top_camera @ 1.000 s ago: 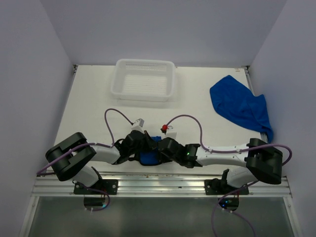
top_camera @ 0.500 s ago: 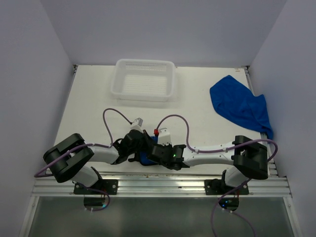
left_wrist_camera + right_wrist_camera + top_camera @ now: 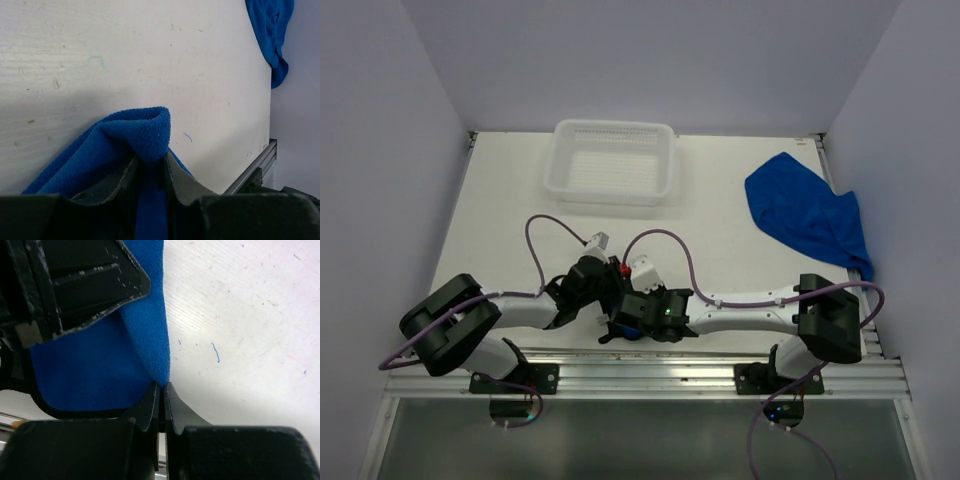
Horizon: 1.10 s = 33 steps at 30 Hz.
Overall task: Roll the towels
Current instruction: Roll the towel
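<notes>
R arm: shifted left vs 1 s ago; elbow block pulled in leftward, wrist now tight against L wrist. R gripper: jaws were apart, now closed, tips meeting on edge of near towel. L gripper: slid a little left w/ its arm; fingers eased slightly wider, fold of cloth btwn them. L arm: elbow swung left and nearer front rail. Near towel: less blue showing from above, now mostly covered by both wrists. R cable: loop moved left, arch taller. L cable: loop drifted left a bit.
</notes>
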Tool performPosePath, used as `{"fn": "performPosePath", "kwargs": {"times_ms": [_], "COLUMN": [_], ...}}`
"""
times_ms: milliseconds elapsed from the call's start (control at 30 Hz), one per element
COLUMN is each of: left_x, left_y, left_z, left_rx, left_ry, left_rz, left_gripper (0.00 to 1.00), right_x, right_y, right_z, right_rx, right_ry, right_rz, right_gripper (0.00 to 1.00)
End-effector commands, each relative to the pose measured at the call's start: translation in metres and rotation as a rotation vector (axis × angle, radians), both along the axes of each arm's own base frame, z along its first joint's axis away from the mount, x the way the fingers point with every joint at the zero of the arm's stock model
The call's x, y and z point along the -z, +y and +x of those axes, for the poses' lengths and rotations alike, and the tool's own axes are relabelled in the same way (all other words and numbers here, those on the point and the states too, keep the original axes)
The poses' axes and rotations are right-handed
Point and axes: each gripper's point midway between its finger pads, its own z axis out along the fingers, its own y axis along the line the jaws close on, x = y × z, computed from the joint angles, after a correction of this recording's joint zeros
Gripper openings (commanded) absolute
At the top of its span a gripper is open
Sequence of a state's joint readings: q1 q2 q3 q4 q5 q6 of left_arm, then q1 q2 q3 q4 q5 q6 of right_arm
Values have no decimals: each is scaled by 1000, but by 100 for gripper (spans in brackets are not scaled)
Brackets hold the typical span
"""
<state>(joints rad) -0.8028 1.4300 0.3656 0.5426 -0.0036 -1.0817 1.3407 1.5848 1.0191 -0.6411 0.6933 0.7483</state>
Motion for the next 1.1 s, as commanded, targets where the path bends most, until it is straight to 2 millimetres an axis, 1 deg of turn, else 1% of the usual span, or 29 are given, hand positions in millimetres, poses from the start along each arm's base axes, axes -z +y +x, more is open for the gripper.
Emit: {"fn": "performPosePath", "kwargs": {"times_ms": [0, 33, 67, 100, 133, 167, 233, 300, 400, 433, 467, 500, 533, 567, 600, 633, 667, 700, 733, 767, 800, 833, 900, 933, 967, 1000, 1067], "left_x": [-25, -26, -25, -29, -27, -26, -24, -22, -16, -14, -14, -8, -9, -9, -2, -5, -3, 2, -1, 0, 5, 3, 7, 6, 9, 9, 8], "left_y": [-10, -11, -12, -13, -14, -13, -13, -12, -10, -9, -7, -3, -2, 0, 6, 6, 9, 13, 12, 14, 17, 17, 20, 20, 22, 23, 27], "left_z": [11, 10, 10, 12, 12, 12, 12, 11, 9, 8, 8, 5, 4, 4, -1, -1, -2, -6, -7, -8, -11, -12, -15, -15, -17, -18, -15], "left_rx": [22, 27, 33, 37, 40, 40, 43, 45, 46, 45, 42, 35, 32, 26, 20, 14, 9, 7, 9, 6, 7, 11, 9, 9, 11, 9, -14], "left_ry": [-51, -51, -50, -57, -51, -49, -47, -44, -34, -32, -33, -24, -29, -34, -23, -40, -38, -28, -42, -42, -38, -48, -45, -53, -51, -53, -65], "left_rz": [-40, -40, -38, -39, -30, -24, -13, -6, 6, 8, 9, 18, 11, 7, 12, -2, -2, 2, -12, -13, -8, -16, -12, -21, -19, -22, -22], "left_gripper": [27, 25, 19, 16, 14, 10, 6, 0, 0, 0, 0, 0, 0, 0, 0, 0, 0, 0, 0, 0, 0, 0, 0, 0, 0, 0, 0], "right_x": [-9, -7, -7, -6, -3, -2, 1, 3, 7, 8, 5, 4, 6, -2, -6, -2, -4, -14, -14, -17, -27, -28, -31, -34, -34, -29, -30], "right_y": [-14, -15, -16, -17, -17, -16, -12, -7, 5, 8, 11, 12, 14, 17, 18, 22, 25, 29, 30, 33, 34, 32, 31, 25, 26, 20, 19], "right_z": [6, 5, 5, 5, 3, 2, -3, -7, -18, -21, -22, -24, -27, -29, -30, -34, -36, -36, -34, -38, -37, -32, -32, -23, -25, -16, -14], "right_rx": [-55, -65, -68, -74, -83, -91, -120, -148, -196, -202, -203, -199, -203, -202, -202, -213, -218, -223, -214, -226, -220, -205, -197, -166, -160, -124, -96], "right_ry": [-53, -53, -59, -62, -62, -64, -67, -68, -48, -43, -37, -32, -14, -12, -8, 20, 35, 42, 51, 76, 78, 78, 112, 114, 150, 156, 187], "right_rz": [-124, -139, -147, -160, -171, -178, -193, -204, -185, -167, -138, -113, -79, -25, 15, 64, 100, 164, 209, 252, 312, 353, 427, 482, 525, 566, 645], "right_gripper": [0, 0, 0, 0, 0, 0, 0, 0, 1, 6, 9, 12, 17, 21, 25, 30, 32, 36, 42, 45, 48, 51, 53, 54, 53, 53, 49]}}
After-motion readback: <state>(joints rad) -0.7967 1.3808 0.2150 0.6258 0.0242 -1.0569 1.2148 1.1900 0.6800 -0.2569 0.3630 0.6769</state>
